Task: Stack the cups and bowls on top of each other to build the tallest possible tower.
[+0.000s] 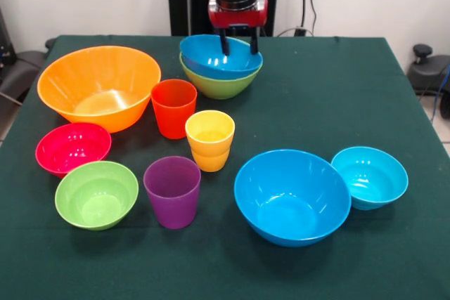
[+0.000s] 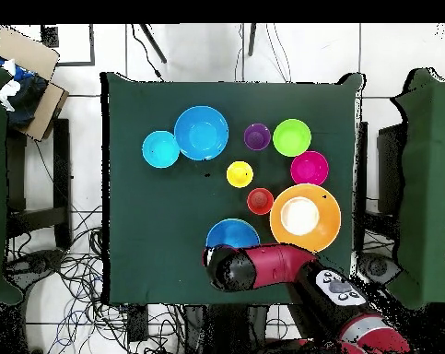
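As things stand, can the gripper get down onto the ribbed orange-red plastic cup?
Probably yes: the ribbed orange-red plastic cup stands upright and right up by the huge orange-yellow bowl, top uncovered. The gripper is over the stacked large blue bowl close by.

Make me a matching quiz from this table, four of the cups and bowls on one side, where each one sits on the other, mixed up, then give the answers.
Things:
1. purple cup
2. large blue bowl under the hand
3. small light-blue bowl
4. pink-red bowl

Places:
A. nested in the medium green bowl
B. beside the other large blue bowl, at the table's end
C. between the huge orange-yellow bowl and the small green bowl
D. just in front of the yellow cup, front view

Pairs: 1-D, 2-A, 3-B, 4-C
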Motion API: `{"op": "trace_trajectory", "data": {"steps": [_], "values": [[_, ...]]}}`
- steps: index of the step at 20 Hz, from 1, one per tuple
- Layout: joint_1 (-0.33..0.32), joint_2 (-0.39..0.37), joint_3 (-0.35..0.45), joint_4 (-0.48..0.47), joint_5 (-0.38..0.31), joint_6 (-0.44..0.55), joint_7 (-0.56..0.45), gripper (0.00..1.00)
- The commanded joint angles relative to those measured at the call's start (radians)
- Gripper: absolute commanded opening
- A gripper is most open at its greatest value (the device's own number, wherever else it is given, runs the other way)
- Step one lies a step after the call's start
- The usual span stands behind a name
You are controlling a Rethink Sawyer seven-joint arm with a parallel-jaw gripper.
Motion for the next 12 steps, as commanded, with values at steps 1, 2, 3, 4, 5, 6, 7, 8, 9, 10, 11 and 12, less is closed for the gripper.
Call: {"op": "trace_trajectory", "data": {"steps": [1,2,3,4,5,6,7,8,9,10,11,12], "values": [[0.002,0.100,0.047,-0.133,-0.071,-0.086,-0.004,1.00],[0.001,0.104,0.048,-0.137,-0.072,-0.086,-0.006,1.00],[-0.001,0.108,0.049,-0.140,-0.073,-0.086,-0.009,1.00],[0.000,0.105,0.049,-0.139,-0.073,-0.085,-0.007,1.00],[0.003,0.103,0.047,-0.140,-0.073,-0.084,-0.004,1.00],[0.004,0.098,0.045,-0.136,-0.072,-0.083,-0.001,1.00],[0.005,0.091,0.045,-0.131,-0.071,-0.083,0.002,1.00],[0.005,0.090,0.045,-0.129,-0.072,-0.083,0.004,1.00],[0.004,0.088,0.046,-0.128,-0.072,-0.082,0.004,1.00],[0.004,0.086,0.047,-0.126,-0.073,-0.081,0.004,1.00],[0.002,0.084,0.050,-0.127,-0.073,-0.076,0.001,1.00],[0.001,0.081,0.052,-0.126,-0.071,-0.072,-0.001,1.00]]}}
